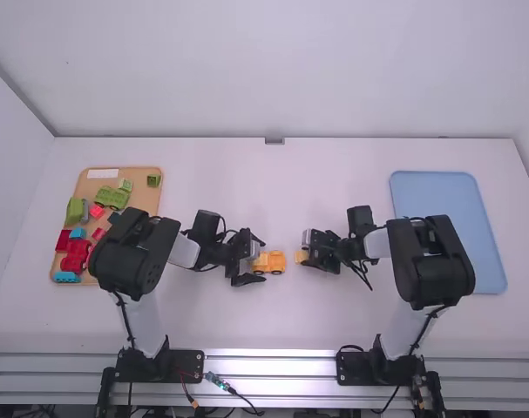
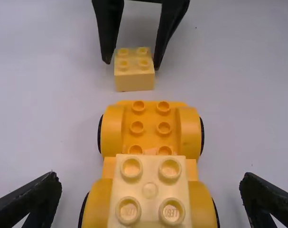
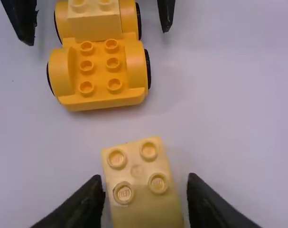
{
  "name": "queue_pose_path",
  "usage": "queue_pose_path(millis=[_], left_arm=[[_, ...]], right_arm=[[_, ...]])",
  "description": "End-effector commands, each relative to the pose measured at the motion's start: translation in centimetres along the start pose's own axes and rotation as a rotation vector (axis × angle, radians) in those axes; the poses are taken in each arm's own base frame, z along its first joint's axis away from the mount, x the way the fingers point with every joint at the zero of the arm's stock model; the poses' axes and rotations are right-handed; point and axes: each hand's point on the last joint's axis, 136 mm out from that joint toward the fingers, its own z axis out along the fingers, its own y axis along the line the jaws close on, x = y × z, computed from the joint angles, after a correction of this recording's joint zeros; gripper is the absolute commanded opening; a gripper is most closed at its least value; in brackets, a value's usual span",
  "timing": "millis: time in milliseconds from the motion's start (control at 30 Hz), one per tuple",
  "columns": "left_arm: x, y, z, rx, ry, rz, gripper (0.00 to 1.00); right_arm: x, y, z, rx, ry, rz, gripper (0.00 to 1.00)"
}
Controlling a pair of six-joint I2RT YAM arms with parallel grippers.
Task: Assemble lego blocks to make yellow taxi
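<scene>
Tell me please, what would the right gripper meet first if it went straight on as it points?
Likely the loose pale yellow block, between the open fingers of the right gripper; the wheeled base lies beyond. The gripper's tilt is unclear, so perhaps the table first.

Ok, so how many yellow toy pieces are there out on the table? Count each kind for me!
Car bottom with wheels: 1
Yellow blocks: 2 (the block on the car bottom and the block apart from it)
Total: 3
</scene>
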Motion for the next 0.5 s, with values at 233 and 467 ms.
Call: queue_pose_path(millis=[233, 467], left_arm=[[0.3, -0.2, 1.1, 0.001, 0.043, 0.049, 0.94], [1.0, 0.4, 1.3, -0.027, 0.085, 0.051, 0.76]], right_arm=[[-0.1, 0.2, 0.2, -0.014, -0.011, 0.01, 0.23], [-1.4, 0.4, 0.0, -0.032, -0.077, 0.009, 0.23]])
